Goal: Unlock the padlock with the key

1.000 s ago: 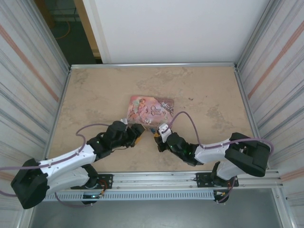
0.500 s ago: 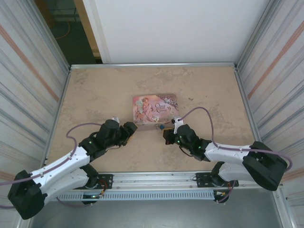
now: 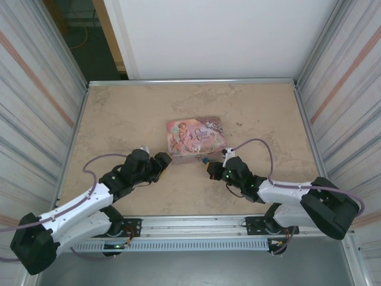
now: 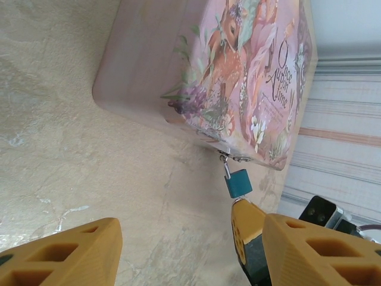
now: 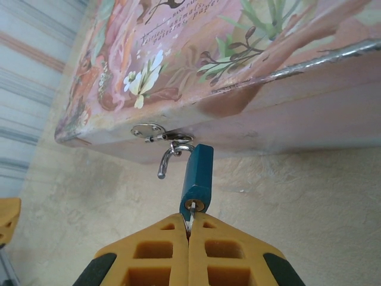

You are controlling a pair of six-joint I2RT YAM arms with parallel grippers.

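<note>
The small blue-grey padlock (image 5: 196, 171) hangs from the hasp on the front wall of the pink tin (image 5: 250, 65). One end of its silvery shackle (image 5: 167, 157) stands free of the body. The thin key (image 5: 190, 214) sits in the keyhole, and my right gripper (image 5: 189, 231) is shut on it. From above, the right gripper (image 3: 211, 167) is at the padlock (image 3: 204, 159), in front of the tin (image 3: 196, 137). My left gripper (image 3: 162, 162) is open and holds nothing, just left of the tin's near corner. In the left wrist view its fingers (image 4: 62, 255) flank bare table below the padlock (image 4: 239, 183).
The tin lies mid-table on a beige stone-look top (image 3: 119, 119). A metal rail (image 3: 190, 81) edges the far side, and striped walls (image 3: 36, 119) close in left and right. Cables (image 3: 256, 143) loop off both wrists.
The tin has turned and shifted to the right. The right gripper followed it right with the key in the padlock. The left gripper drew back left, off the tin.
</note>
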